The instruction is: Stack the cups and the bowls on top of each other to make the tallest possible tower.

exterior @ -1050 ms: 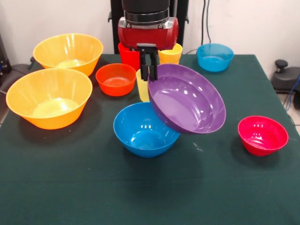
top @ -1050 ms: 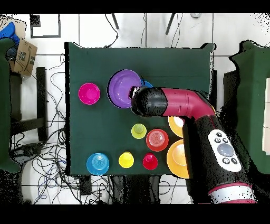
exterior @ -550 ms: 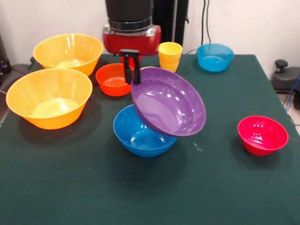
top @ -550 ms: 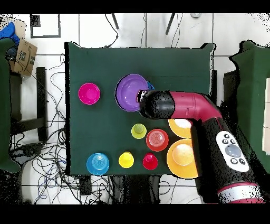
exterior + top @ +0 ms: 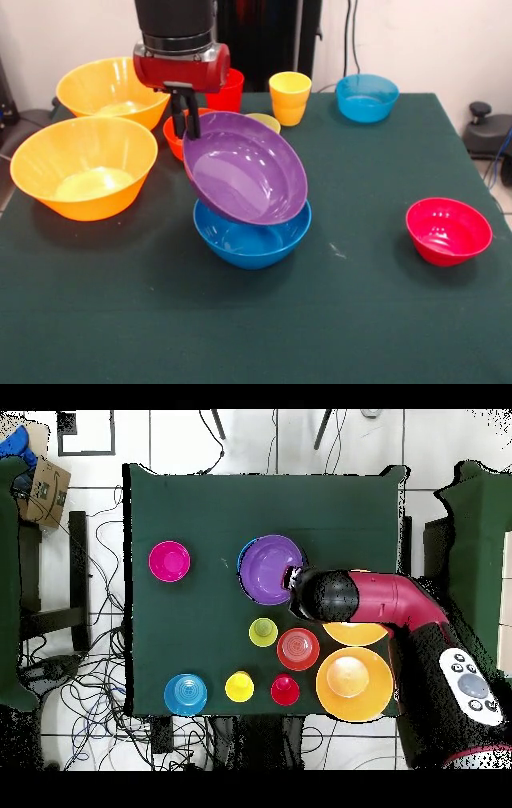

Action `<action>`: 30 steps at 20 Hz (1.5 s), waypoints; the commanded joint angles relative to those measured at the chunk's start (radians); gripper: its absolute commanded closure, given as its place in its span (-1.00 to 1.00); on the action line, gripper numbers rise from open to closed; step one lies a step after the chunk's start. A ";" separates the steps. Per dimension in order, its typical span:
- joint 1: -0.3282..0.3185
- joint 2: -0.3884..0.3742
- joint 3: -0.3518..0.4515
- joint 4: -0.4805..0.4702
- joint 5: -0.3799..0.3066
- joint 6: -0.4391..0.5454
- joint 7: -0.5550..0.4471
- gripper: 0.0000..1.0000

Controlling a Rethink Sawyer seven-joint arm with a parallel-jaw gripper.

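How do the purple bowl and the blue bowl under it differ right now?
The purple bowl is tilted, its rim held by the gripper; the blue bowl sits level on the table. The purple one looks wider and shallower, and it covers most of the blue one. Both are glossy, round and empty.

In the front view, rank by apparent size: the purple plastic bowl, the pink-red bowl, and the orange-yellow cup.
1. Wide purple plastic bowl, held tilted
2. Small pink-red plastic bowl
3. Orange-yellow plastic cup, though it stands farther from the camera
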 commanded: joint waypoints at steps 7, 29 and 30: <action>0.004 0.042 0.097 0.050 -0.102 -0.089 -0.126 1.00; 0.060 0.094 0.057 -0.070 -0.077 0.100 -0.128 1.00; 0.058 0.090 0.055 -0.061 -0.077 0.098 -0.125 1.00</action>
